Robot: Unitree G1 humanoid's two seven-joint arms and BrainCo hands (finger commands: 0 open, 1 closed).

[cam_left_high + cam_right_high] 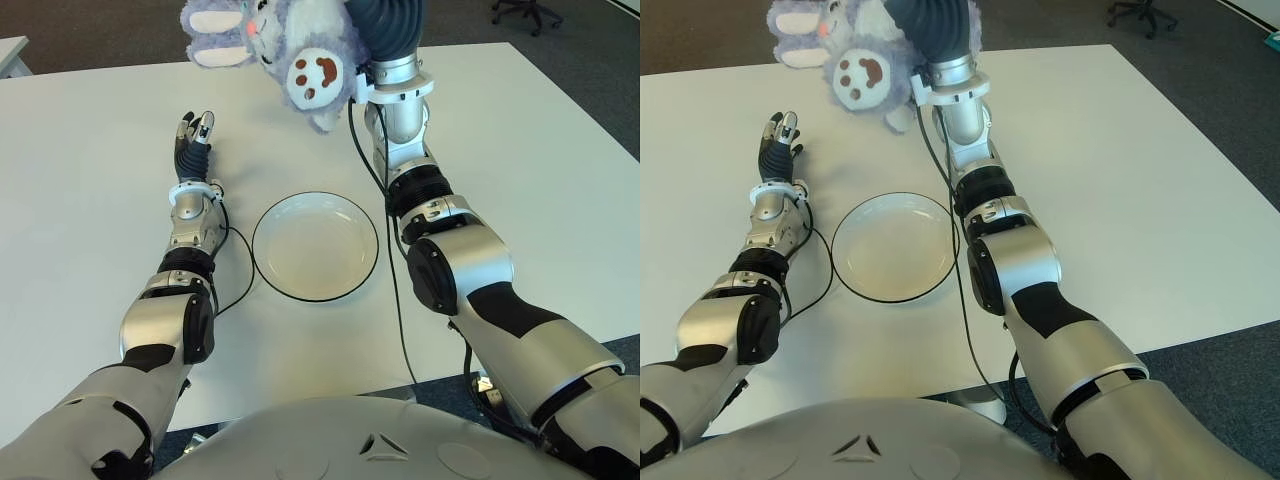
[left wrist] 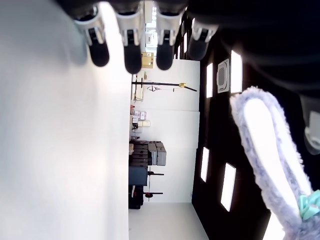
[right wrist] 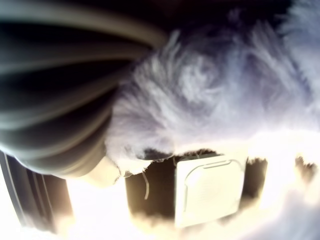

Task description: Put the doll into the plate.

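A purple plush bunny doll (image 1: 290,55) with white paws and long ears hangs in the air above the far side of the table, held by my right hand (image 1: 375,40), whose fingers are buried in its fur (image 3: 210,95). One long ear (image 2: 270,160) shows in the left wrist view. The white plate (image 1: 315,246) with a dark rim sits empty on the table, below and nearer than the doll. My left hand (image 1: 194,135) shows left of the plate on the table, its fingers (image 2: 130,50) stretched out straight and holding nothing.
The white table (image 1: 520,160) spreads wide to both sides of the plate. Black cables (image 1: 395,290) run along both arms over the tabletop. An office chair (image 1: 525,12) stands on the dark floor beyond the far right corner.
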